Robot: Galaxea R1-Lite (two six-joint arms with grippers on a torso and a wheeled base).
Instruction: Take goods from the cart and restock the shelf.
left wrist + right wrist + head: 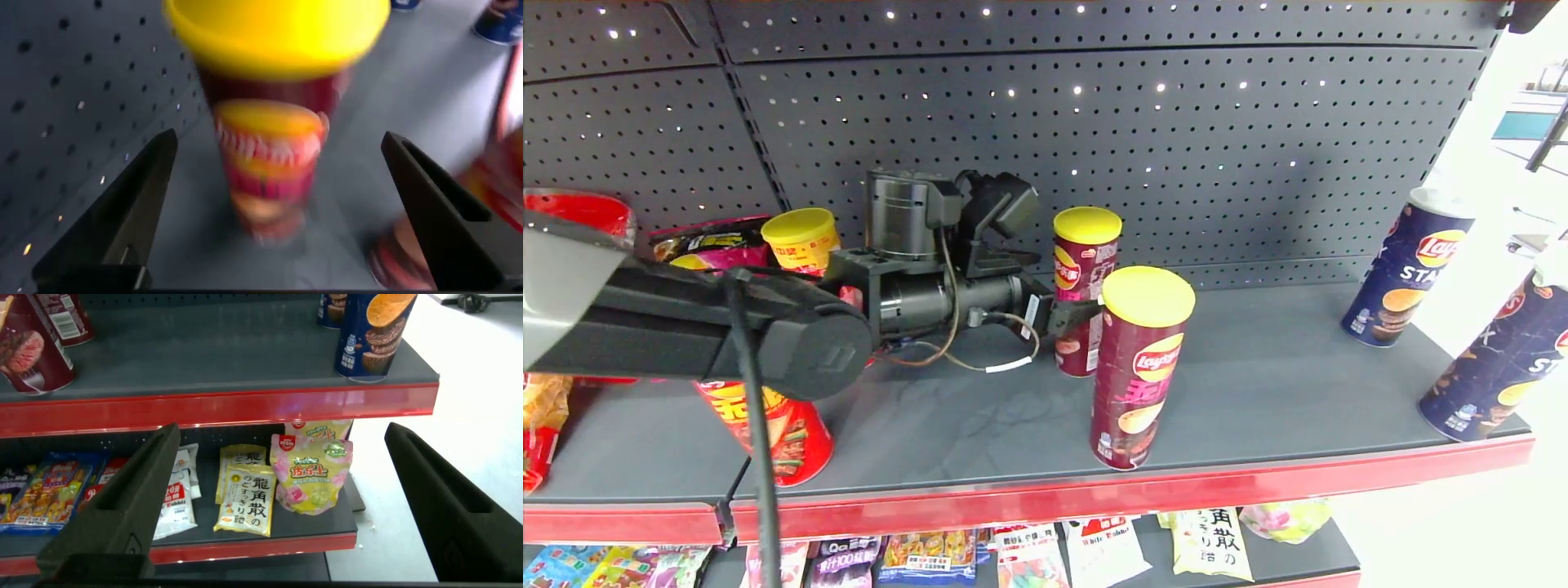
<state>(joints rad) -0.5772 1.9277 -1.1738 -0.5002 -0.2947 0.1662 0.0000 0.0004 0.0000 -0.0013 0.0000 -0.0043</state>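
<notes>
Shelf (pixel 1258 384): maroon can (pixel 1086 278) by spread left fingers (pixel 122 220).

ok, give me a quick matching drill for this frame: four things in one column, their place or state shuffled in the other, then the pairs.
1 left hand
2 rear navy can
3 red can
4 pale green bag

a on the lower shelf
b right end of the upper shelf
c open, at the rear maroon can
d upper shelf's front left

Pairs: 1-c, 2-b, 3-d, 4-a.

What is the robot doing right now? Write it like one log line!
left hand: open by rear chip can | right hand: open, empty
</notes>
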